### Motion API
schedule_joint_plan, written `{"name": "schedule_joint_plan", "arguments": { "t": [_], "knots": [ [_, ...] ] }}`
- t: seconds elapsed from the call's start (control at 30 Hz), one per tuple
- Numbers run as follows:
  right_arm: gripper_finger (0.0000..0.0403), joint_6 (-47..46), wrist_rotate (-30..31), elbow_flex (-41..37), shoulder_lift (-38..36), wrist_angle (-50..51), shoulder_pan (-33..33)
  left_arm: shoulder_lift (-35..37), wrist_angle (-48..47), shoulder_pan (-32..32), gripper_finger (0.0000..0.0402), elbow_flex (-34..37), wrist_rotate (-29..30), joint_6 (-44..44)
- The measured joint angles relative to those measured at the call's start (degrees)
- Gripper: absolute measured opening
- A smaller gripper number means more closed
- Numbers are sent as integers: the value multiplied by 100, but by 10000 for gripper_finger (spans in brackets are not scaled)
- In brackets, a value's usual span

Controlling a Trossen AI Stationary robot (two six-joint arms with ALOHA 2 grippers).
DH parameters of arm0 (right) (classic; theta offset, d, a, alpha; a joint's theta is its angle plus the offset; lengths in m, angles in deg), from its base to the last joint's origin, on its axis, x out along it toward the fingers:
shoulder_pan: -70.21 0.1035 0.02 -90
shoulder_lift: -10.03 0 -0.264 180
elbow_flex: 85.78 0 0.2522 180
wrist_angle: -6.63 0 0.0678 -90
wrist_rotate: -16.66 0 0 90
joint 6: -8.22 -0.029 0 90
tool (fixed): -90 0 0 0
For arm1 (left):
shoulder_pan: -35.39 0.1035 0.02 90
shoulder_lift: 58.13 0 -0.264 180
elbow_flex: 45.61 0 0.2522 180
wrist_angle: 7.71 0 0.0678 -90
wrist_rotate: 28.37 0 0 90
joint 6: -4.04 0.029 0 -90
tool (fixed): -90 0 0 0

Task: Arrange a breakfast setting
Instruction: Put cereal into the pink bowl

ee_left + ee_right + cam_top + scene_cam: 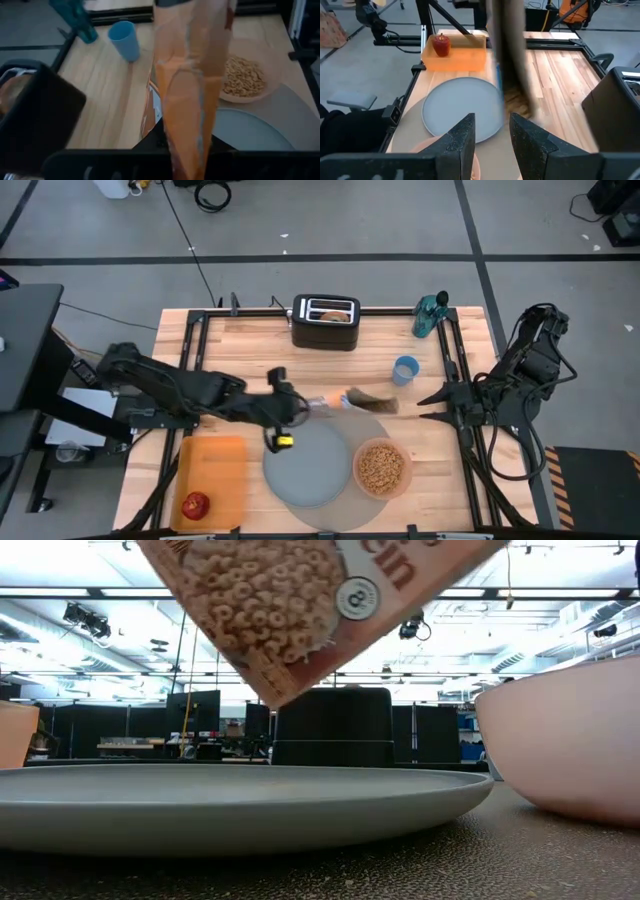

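My left gripper (pixel 287 408) reaches in from the table's left and is shut on an orange cereal box (pixel 368 401), which hangs above the far edge of the grey plate (pixel 310 465). The plate lies on a round grey mat (pixel 400 870). Beside the plate on the right stands the pink bowl (pixel 382 468), full of cereal. The red apple (pixel 195 505) lies in the orange tray (pixel 222 465) at the near left. My right gripper (pixel 432 405) waits open at the right, nothing between its fingers (pixel 465 137). My left gripper holds the cereal box by its narrow end (pixel 186 142), pinched between the two fingers. The gripper comes from the table's left, slanting down. The box sticks out beyond the fingers toward the right, tilted, one corner (pixel 275 695) lowest, clear of plate and table.
A black toaster (pixel 325 322) stands at the far edge with something brown in its slots. A blue cup (pixel 405 370) and a teal bottle (pixel 430 315) stand at the far right. Black frame rails (pixel 455 370) run along both sides of the table.
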Motion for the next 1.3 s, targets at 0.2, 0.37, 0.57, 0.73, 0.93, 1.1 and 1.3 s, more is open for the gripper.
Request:
{"name": "schedule_joint_plan", "arguments": {
  "t": [0.2, 0.37, 0.57, 0.73, 0.93, 1.1, 1.3],
  "knots": [
    [128, 0, 40, 0, 31, -27, 0, 840, 365, -95, 10, 994, 593, -275],
    [128, -20, 43, 0, 85, -57, 0, 1377, 564, -159, 11, 1608, 1068, -505],
    [128, -42, 41, 0, 201, -59, 0, 1965, 653, -240, 11, 2354, 1492, -847],
    [128, -46, 39, 0, 247, -57, 0, 2460, 827, -234, 11, 2962, 1858, -1056],
    [128, -48, 39, 0, 247, -57, 0, 3035, 920, -239, 11, 3650, 2422, -1267],
    [128, -48, 39, 0, 247, -57, 0, 3463, 931, -234, 11, 4102, 2931, -1500],
    [128, -48, 39, 0, 247, -57, 0, 3931, 960, -222, 11, 4581, 3512, -1571]
  ]
}}
